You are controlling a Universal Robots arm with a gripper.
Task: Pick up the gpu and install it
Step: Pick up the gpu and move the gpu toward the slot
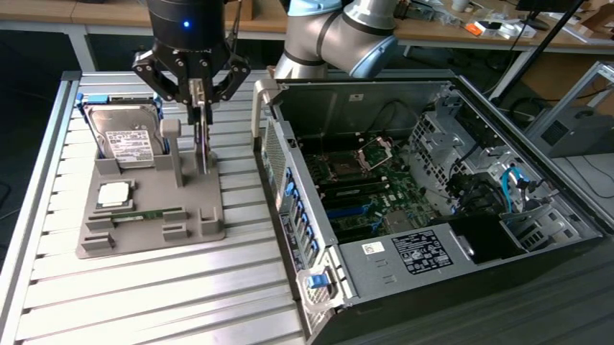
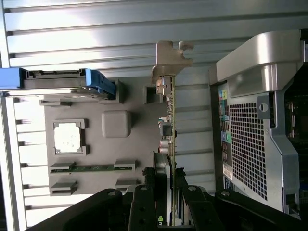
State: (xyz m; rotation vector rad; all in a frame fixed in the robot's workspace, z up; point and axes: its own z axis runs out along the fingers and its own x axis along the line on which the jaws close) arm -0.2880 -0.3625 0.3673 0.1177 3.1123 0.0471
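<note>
Now the end effector (image 1: pixel 198 99) clamps the upright gpu's (image 1: pixel 203 149) top edge; a desk (image 1: pixel 144 302) strip separates tray (image 1: pixel 144 233) from case (image 1: pixel 384 108).

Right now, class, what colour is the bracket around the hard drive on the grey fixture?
The bracket is blue, clearest in the wrist view.

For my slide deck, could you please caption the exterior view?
Claw grips the upright gpu at the grey parts holder, beside the open computer case.

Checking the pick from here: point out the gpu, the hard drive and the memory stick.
gpu (image 2: pixel 172 113): wrist view, on the card's thin edge.
hard drive (image 1: pixel 131 146): exterior view, on its white label.
memory stick (image 1: pixel 146 214): exterior view, mid-length of the green strip.
</note>
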